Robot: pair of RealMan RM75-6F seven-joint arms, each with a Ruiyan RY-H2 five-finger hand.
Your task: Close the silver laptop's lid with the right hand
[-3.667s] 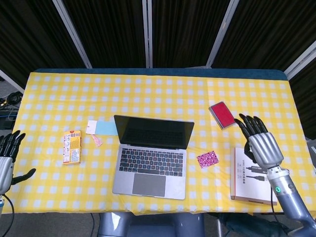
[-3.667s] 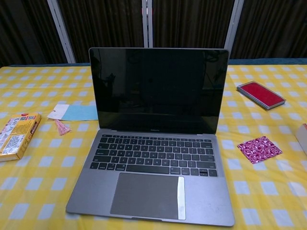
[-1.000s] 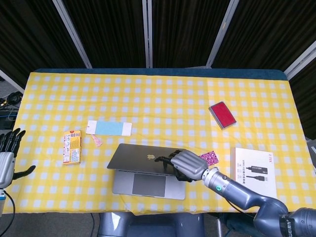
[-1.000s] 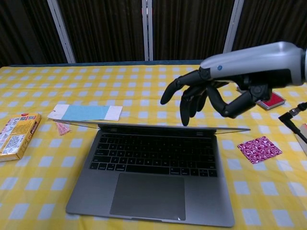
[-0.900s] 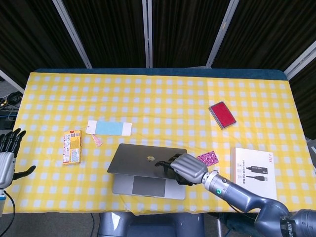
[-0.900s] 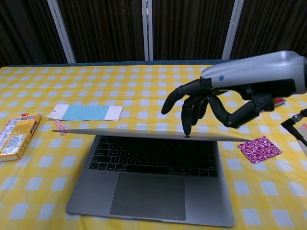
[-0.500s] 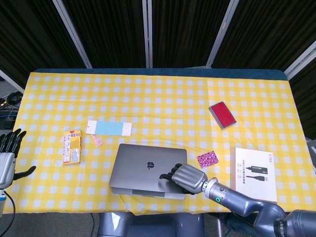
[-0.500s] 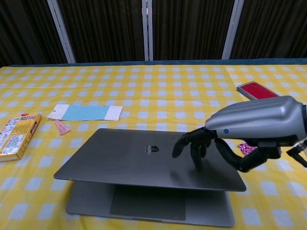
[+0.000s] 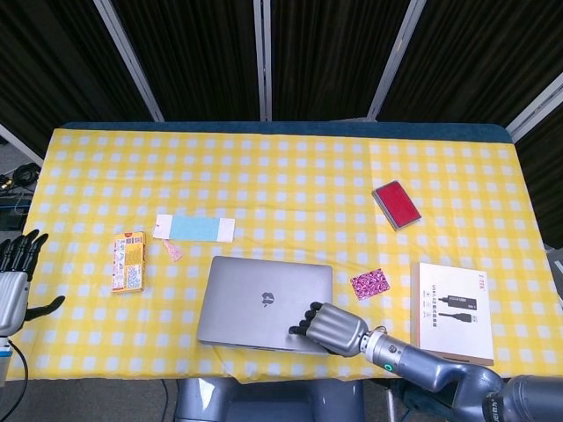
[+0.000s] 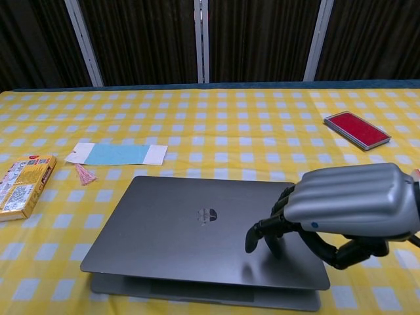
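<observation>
A yellow-and-white checked tablecloth (image 9: 290, 176) covers the table in front of dark curtained panels. The silver laptop (image 9: 264, 299) lies near the front edge, its smooth metal lid lowered almost flat; the chest view shows a thin wedge of gap left along the front, so the closing looks nearly done but not finished. The right hand (image 10: 341, 207) sits over the lid's near right corner with fingers curled downward, fingertips (image 10: 251, 244) pressing on the metal. It grasps nothing; it pushes from above, where leverage far from the hinge is greatest. The left hand (image 9: 13, 277) hangs at the table's left edge, fingers spread, holding nothing. A flat red case (image 9: 396, 204) and a glossy pink patterned square (image 9: 369, 283) lie to the right.
</observation>
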